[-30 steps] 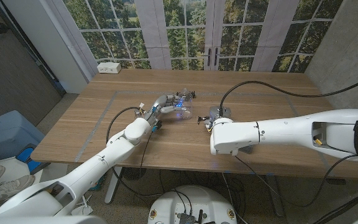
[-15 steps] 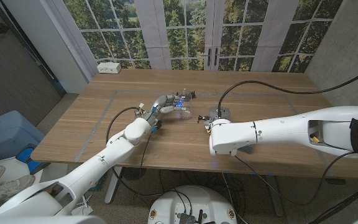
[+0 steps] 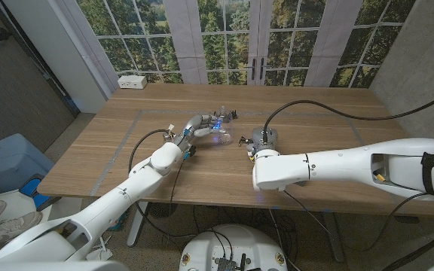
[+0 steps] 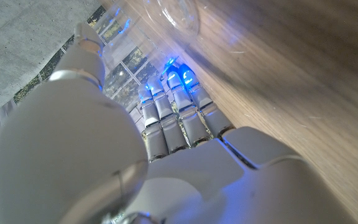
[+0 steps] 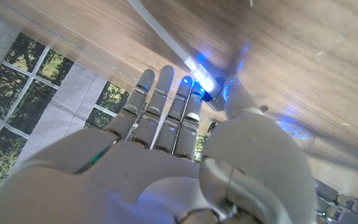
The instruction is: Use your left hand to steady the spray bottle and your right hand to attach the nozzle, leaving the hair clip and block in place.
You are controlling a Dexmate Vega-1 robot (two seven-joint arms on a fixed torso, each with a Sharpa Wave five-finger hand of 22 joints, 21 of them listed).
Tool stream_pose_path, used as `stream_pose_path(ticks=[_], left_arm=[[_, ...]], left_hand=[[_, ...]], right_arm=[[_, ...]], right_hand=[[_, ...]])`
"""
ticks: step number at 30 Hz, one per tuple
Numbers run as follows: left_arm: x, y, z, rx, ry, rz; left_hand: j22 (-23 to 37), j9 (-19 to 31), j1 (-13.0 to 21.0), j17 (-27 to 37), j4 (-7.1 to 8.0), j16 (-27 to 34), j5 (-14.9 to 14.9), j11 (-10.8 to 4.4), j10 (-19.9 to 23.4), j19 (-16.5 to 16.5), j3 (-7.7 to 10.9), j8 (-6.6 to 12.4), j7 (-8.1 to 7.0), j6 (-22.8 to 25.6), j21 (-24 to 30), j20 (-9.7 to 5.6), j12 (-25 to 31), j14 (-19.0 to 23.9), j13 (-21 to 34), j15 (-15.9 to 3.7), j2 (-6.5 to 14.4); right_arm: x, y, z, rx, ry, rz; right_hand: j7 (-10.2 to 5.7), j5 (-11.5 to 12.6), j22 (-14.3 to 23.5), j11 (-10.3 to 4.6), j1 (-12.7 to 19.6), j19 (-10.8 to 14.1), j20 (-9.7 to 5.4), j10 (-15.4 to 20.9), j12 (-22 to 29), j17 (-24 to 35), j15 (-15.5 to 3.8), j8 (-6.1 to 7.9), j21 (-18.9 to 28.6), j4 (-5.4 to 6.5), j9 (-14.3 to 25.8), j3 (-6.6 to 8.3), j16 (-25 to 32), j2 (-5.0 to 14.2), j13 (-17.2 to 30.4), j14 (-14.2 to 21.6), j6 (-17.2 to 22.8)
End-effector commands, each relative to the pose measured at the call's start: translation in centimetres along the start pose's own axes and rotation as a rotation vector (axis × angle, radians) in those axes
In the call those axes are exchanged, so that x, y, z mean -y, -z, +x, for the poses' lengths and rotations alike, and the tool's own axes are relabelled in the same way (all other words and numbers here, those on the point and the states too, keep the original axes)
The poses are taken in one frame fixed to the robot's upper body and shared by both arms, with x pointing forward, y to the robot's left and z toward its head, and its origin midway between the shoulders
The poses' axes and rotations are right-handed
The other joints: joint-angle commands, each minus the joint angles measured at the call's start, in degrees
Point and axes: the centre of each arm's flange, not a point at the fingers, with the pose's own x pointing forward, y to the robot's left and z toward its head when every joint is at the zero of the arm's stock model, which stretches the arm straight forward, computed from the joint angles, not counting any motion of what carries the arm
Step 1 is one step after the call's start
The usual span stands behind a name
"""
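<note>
In the head view the clear spray bottle [image 3: 221,129] stands upright on the wooden table [image 3: 330,113]. My left hand [image 3: 197,126] wraps around the bottle's middle. In the left wrist view its fingers [image 4: 169,106], lit blue, press against the clear bottle [image 4: 166,14]. A small dark piece, seemingly the hair clip [image 3: 230,114], sits just beyond the bottle. A little right of the bottle my right hand [image 3: 261,140] closes on the nozzle [image 3: 242,141]. In the right wrist view the nozzle's white tube [image 5: 163,36] runs to the fingertips [image 5: 194,87], near the thumb.
A small blue piece [image 3: 190,153] sits on my left wrist. A white box [image 3: 132,81] sits at the table's far left corner. A black cable [image 3: 315,105] loops over the table behind my right arm. Grey tape lines [image 3: 126,139] mark the tabletop.
My right forearm has swung a little lower and nearer the table's front edge, while its hand stays almost in place. The left hand and bottle have not moved.
</note>
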Motion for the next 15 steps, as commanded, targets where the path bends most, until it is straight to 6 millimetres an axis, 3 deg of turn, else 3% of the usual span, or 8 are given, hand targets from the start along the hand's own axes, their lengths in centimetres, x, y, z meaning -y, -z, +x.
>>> stream_pose_path(ticks=[1,15], left_arm=[[0.0,0.1,0.3,-0.006,0.006,0.0],[-0.1,0.0,1.1,-0.002,0.021,0.005]], left_hand=[[-0.03,2.0,12.85,0.14,0.21,-0.27,0.24,-3.91,18.29,-0.53,0.2,0.41,-0.42,17.51,0.25,-0.78,0.17,0.32,1.01,-9.03,13.17],[-0.06,2.03,12.93,0.14,0.18,-0.34,0.25,-3.97,18.33,-0.62,0.0,0.21,-0.43,17.6,0.41,-0.76,-0.02,0.32,1.06,-9.08,13.2]], right_arm=[[0.0,1.3,-0.2,-0.069,0.13,0.127],[0.9,3.3,-0.3,-0.126,0.343,0.406]], right_hand=[[-3.03,0.4,0.13,0.06,2.39,-0.13,-0.16,0.55,0.27,0.17,-9.21,0.46,0.55,0.3,0.02,0.76,-0.29,1.8,0.35,0.74,5.34],[-2.93,0.41,0.03,0.3,2.38,-0.1,-0.09,1.15,0.52,-0.23,-8.97,0.29,1.1,0.55,0.02,1.14,-1.35,1.76,0.78,1.13,5.27]])
